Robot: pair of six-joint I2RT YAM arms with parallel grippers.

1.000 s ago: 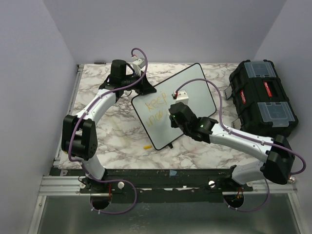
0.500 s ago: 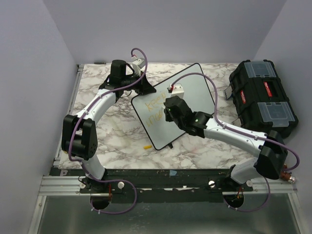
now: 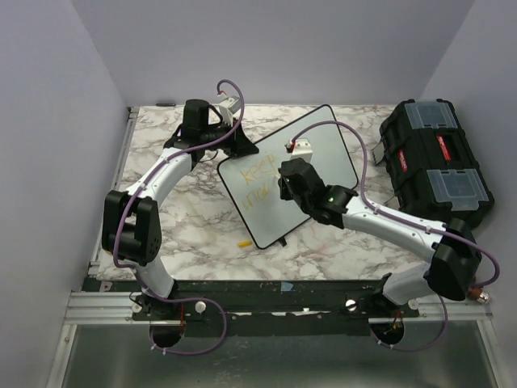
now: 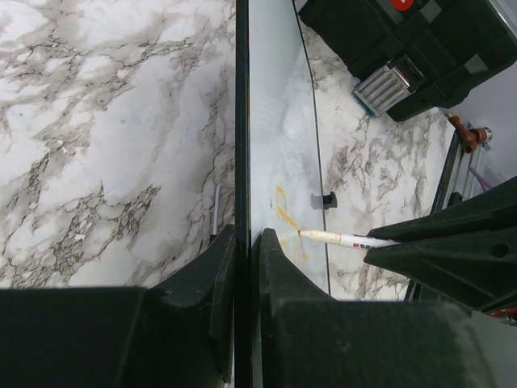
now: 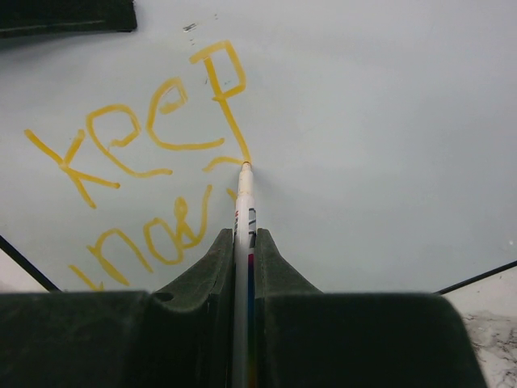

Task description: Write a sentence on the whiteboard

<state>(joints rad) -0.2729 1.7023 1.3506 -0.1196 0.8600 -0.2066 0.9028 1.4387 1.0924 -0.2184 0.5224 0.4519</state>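
Observation:
The whiteboard (image 3: pixel 327 145) lies tilted on the marble table. My left gripper (image 3: pixel 239 147) is shut on its far left edge; in the left wrist view the fingers (image 4: pixel 246 236) pinch the black rim of the board (image 4: pixel 275 121). My right gripper (image 3: pixel 289 184) is shut on a white marker (image 5: pixel 244 206), its tip touching the board (image 5: pixel 380 113) just below the "p" of "Keep". The sentence (image 5: pixel 153 121) is yellow-orange: "Keep", with a second line starting below it. It also shows faintly in the top view (image 3: pixel 258 184). The marker also shows in the left wrist view (image 4: pixel 343 239).
A black toolbox (image 3: pixel 436 166) stands at the right edge of the table, also in the left wrist view (image 4: pixel 404 40). A small yellow cap (image 3: pixel 244 242) lies on the marble near the board's near corner. Grey walls close in the table at left, back and right.
My right gripper with the marker has moved up the board toward the far side, then slightly right. The left arm and the board have not moved.

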